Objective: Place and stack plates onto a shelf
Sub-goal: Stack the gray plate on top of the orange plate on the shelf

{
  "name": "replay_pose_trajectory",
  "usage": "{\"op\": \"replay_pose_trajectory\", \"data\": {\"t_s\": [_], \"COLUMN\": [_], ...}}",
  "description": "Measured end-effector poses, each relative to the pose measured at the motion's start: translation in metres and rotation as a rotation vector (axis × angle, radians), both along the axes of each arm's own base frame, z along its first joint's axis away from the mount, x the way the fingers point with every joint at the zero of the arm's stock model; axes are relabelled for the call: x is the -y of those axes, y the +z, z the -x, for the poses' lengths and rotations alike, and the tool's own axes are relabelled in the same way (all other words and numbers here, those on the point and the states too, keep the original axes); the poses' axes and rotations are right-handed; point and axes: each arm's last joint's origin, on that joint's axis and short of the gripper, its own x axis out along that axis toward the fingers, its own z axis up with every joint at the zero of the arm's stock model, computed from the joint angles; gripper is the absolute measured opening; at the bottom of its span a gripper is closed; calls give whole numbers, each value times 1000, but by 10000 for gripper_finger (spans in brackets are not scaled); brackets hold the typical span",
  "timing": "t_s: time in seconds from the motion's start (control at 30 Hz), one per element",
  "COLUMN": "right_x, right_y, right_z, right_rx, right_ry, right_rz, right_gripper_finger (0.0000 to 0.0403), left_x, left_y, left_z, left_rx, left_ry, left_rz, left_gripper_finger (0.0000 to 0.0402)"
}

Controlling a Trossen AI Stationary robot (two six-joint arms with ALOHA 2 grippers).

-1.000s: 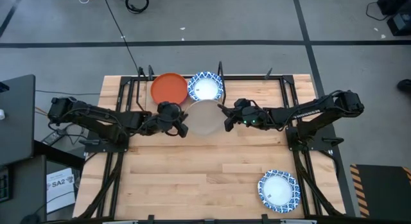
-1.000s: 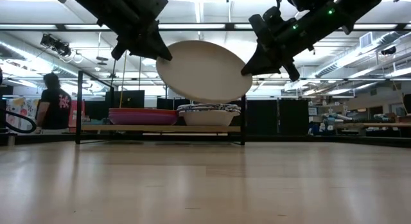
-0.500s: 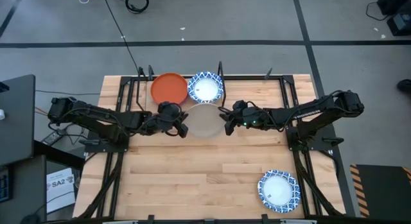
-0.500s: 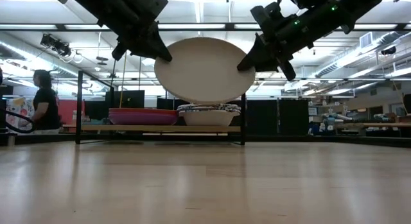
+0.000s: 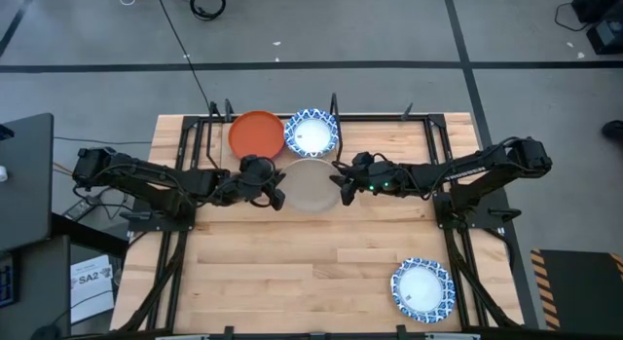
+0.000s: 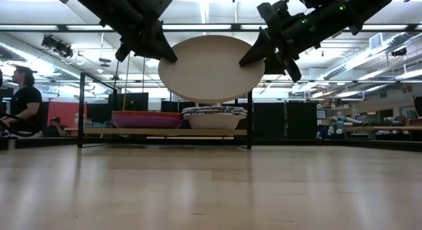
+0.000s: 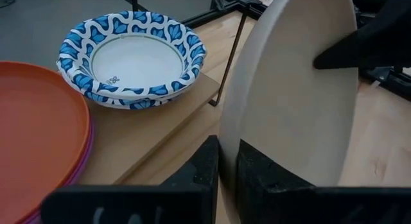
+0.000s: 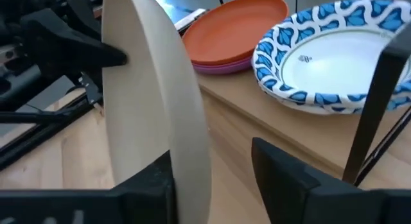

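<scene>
A beige plate (image 5: 311,184) hangs in the air just before the shelf (image 5: 389,121), between my two grippers. My left gripper (image 5: 280,191) is shut on its left rim. My right gripper (image 5: 341,184) is open, with one finger on either side of the plate's right rim (image 8: 192,153). On the shelf rest an orange plate (image 5: 256,133) on top of a stack and blue-and-white plates (image 5: 311,132). Another blue-and-white plate (image 5: 422,288) lies on the table at the near right. My left gripper pinches the beige plate's left rim (image 7: 229,147) between its two fingers, one on each face. The fingers (image 6: 165,53) slant down at it from the table's left. The plate is lifted clear of the table, its underside (image 6: 210,68) tilted toward the near edge. My right gripper's fingers (image 8: 157,182) straddle the right rim; whether one touches it, I cannot tell.
The shelf's thin black posts (image 7: 230,63) stand close behind the plate. Black frame rails (image 5: 458,243) run along both sides of the table. Bare wood (image 5: 292,272) fills the table's near half. A person (image 6: 23,98) sits in the room beyond.
My right gripper has opened on the plate's right rim and gone up a little. The beige plate's right side has risen, so it hangs more level than before. My left gripper has kept its hold and its place.
</scene>
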Motion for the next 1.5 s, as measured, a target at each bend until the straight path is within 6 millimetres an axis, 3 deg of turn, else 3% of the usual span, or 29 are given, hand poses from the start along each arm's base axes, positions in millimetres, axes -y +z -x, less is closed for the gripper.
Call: {"op": "replay_pose_trajectory", "data": {"t_s": [0.23, 0.43, 0.8, 1.07, 1.3, 1.5], "right_x": [-2, -4, -4, -4, -4, -5], "right_y": [5, 22, 71, 88, 83, 75], "right_z": [-2, 2, 36, 57, 60, 58], "right_rx": [-4, 55, 204, 257, 197, 131], "right_ry": [129, 252, 257, 258, 272, 290], "right_rz": [120, 245, 410, 412, 400, 374], "right_gripper_finger": [179, 179, 179, 179, 179, 178], "left_x": [0, 1, 7, 11, 12, 0], "left_y": [-6, -9, -11, -11, 22, 69], "left_z": [4, 6, 4, 4, 1, 8], "left_rx": [-54, -93, -114, -129, -209, -307], "left_ry": [10, -30, -195, -323, -377, -373], "left_rz": [29, 70, 188, 287, 248, 222], "left_gripper_finger": [19, 16, 16, 16, 16, 21]}}
